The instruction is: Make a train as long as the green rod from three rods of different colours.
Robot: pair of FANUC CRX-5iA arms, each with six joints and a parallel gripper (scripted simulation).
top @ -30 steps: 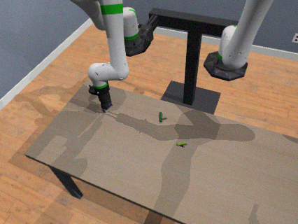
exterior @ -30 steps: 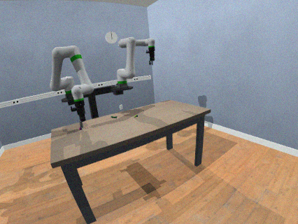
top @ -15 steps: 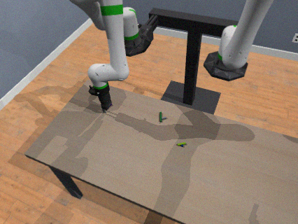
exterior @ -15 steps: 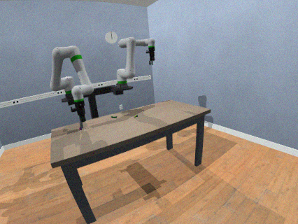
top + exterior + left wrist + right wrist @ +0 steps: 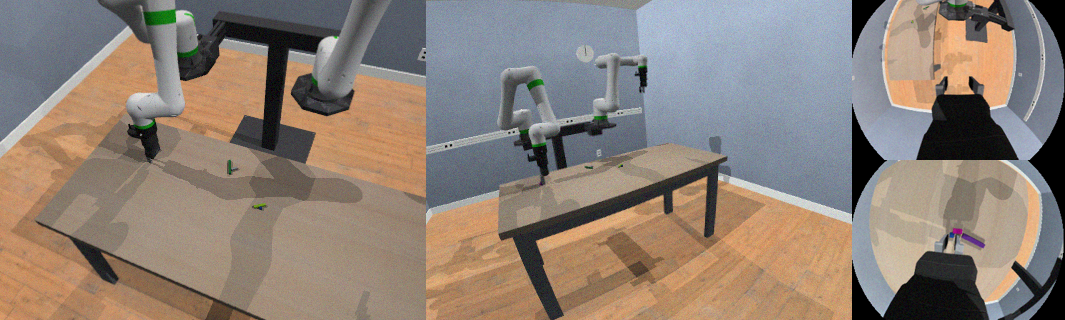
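The right hand (image 5: 150,159) (image 5: 542,180) (image 5: 951,238) was low over the worktop (image 5: 190,250) (image 5: 586,197) (image 5: 910,68) (image 5: 905,242), at the upper left of the top view, its fingers part open with no grip to be seen. A small blue rod (image 5: 951,235) showed at the fingertips, just beside a magenta rod (image 5: 957,231); a purple rod (image 5: 973,241) slanted away to their right in the wrist view. The left hand (image 5: 642,90) (image 5: 958,81) was high up, wide open and empty. Near mid-frame in the top view lay the green rod (image 5: 229,167) (image 5: 589,167) (image 5: 925,7), a short grey rod (image 5: 234,169) by it, and lower down the lime rod (image 5: 259,206) (image 5: 912,21) with a small dark blue piece (image 5: 260,208) beside it. Blue, magenta and lime would have made up the green's length, so the step seemed to be setting the short pieces. All looked light, stiff and hardly fragile, though the blue one offered little to pinch and could easily have skidded or turned; it wanted taking squarely by its sides, ends free, and the lime at its middle.

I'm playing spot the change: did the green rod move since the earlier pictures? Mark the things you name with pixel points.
No, the green rod (image 5: 229,167) looks unmoved, same spot against the table's (image 5: 55,227) edge.
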